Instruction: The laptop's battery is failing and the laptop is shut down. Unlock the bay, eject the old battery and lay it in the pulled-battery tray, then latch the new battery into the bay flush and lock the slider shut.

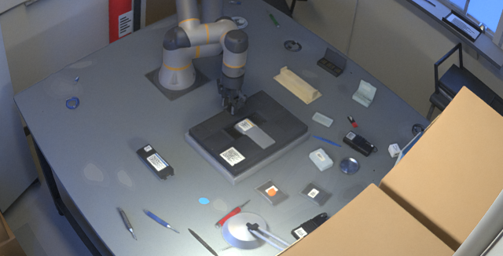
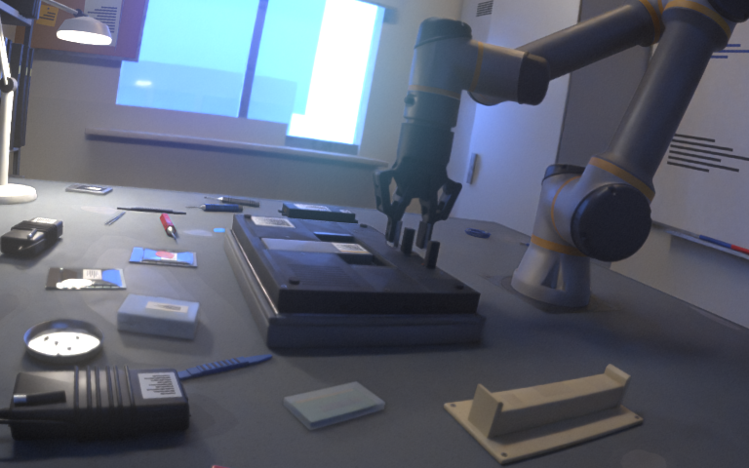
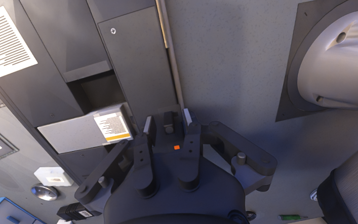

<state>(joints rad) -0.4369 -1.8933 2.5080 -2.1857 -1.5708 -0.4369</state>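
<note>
The old grey battery (image 1: 254, 132) (image 3: 85, 130) sits in the bay of the upturned black laptop (image 1: 247, 132) (image 2: 344, 272), with an open dark gap in the bay at its labelled end. At the laptop's near-arm edge my gripper (image 1: 233, 107) (image 2: 408, 239) (image 3: 166, 125) stands open, its fingers on either side of a small upright slider knob (image 2: 407, 239) (image 3: 169, 122). A second knob (image 2: 433, 253) stands beside it, and a small orange mark (image 3: 177, 147) shows near the first. The new black battery (image 1: 155, 161) lies on the table left of the laptop. The tan pulled-battery tray (image 1: 297, 85) (image 2: 544, 410) lies beyond the laptop's right side.
Two large cardboard boxes (image 1: 428, 185) fill the table's right corner. The arm's base (image 1: 177, 65) (image 2: 564, 255) stands just behind the laptop. Small tools, packets, a round dish (image 1: 349, 165) and a black charger (image 1: 358, 143) (image 2: 97, 400) are scattered around the laptop.
</note>
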